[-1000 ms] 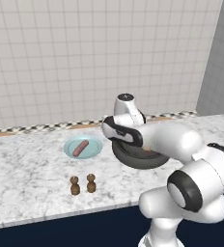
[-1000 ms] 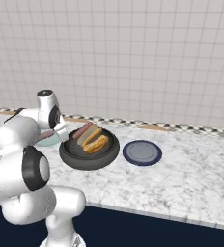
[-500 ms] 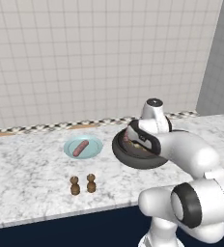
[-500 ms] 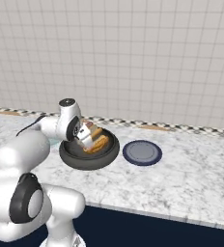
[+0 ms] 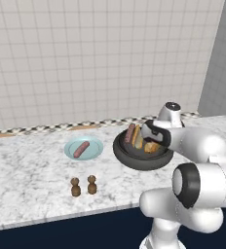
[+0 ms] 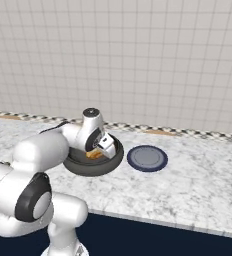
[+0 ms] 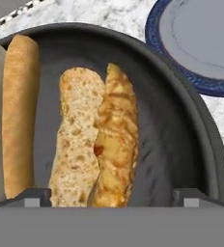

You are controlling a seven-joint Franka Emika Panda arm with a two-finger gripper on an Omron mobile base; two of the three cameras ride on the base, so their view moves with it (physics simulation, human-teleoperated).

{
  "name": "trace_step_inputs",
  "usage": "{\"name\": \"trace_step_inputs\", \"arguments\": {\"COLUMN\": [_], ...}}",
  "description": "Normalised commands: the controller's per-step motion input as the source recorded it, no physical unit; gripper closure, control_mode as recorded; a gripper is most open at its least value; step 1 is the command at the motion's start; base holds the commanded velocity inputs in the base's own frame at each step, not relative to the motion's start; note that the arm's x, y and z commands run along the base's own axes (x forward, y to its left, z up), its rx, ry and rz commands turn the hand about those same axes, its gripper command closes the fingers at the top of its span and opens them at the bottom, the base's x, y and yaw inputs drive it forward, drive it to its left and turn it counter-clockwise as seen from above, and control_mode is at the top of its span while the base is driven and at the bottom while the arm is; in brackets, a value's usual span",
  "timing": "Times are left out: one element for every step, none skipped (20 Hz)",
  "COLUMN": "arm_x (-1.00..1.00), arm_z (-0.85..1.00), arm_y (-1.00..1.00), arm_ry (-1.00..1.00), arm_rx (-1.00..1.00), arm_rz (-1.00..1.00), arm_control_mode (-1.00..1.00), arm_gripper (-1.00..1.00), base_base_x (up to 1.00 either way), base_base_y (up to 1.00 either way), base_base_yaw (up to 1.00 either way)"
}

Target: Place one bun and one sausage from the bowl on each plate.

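Observation:
The dark grey bowl (image 5: 134,163) (image 6: 90,168) (image 7: 181,125) holds a split golden bun (image 7: 92,144) (image 5: 151,146) (image 6: 93,155), a smoother golden-tan bun (image 7: 20,111) (image 5: 138,138) and a reddish sausage (image 5: 130,133). My gripper (image 7: 112,197) (image 5: 153,142) (image 6: 101,151) hangs low over the bowl, open, with a fingertip on each side of the split bun's near end and not touching it. The pale teal plate (image 5: 96,146) left of the bowl carries one sausage (image 5: 81,149). Nothing lies on the navy plate (image 6: 147,158) (image 7: 201,43) right of the bowl.
Two brown wooden shakers (image 5: 75,187) (image 5: 92,184) stand near the counter's front edge, in front of the teal plate. A tiled wall runs along the back of the marble counter (image 6: 198,185).
My arm has swung right, from between the teal plate and the bowl to over the bowl, and the hand has come down close above the buns.

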Motion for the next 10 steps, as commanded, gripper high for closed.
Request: {"name": "trace_step_inputs", "arguments": {"arm_x": [0.36, 0.3, 0.29, 0.26, 0.27, 0.27, 0.18, 0.0, 0.0, -0.21], "arm_z": [-0.29, -0.26, -0.28, -0.26, -0.24, -0.29, -0.29, -0.23, -0.16, 0.0], "arm_y": [0.03, 0.13, 0.15, 0.14, 0.18, 0.21, 0.25, 0.12, 0.1, 0.0], "arm_ry": [0.09, 0.07, 0.09, 0.07, 0.07, 0.09, 0.1, 0.06, 0.02, 0.0], "arm_rx": [0.0, 0.0, 0.0, 0.0, 0.0, 0.0, 0.0, 0.0, 0.0, 0.0], "arm_rz": [0.07, 0.06, 0.05, 0.05, 0.05, 0.04, 0.04, 0.03, 0.02, 0.01], "arm_control_mode": [-1.0, -1.0, -1.0, -1.0, -1.0, -1.0, -1.0, -1.0, -1.0, -1.0], "arm_gripper": [-1.0, -1.0, -1.0, -1.0, -1.0, -1.0, 1.0, 1.0, 1.0, 1.0], "base_base_x": [0.0, 0.0, 0.0, 0.0, 0.0, 0.0, 0.0, 0.0, 0.0, 0.0], "base_base_y": [0.0, 0.0, 0.0, 0.0, 0.0, 0.0, 0.0, 0.0, 0.0, 0.0], "base_base_yaw": [0.0, 0.0, 0.0, 0.0, 0.0, 0.0, 0.0, 0.0, 0.0, 0.0]}}
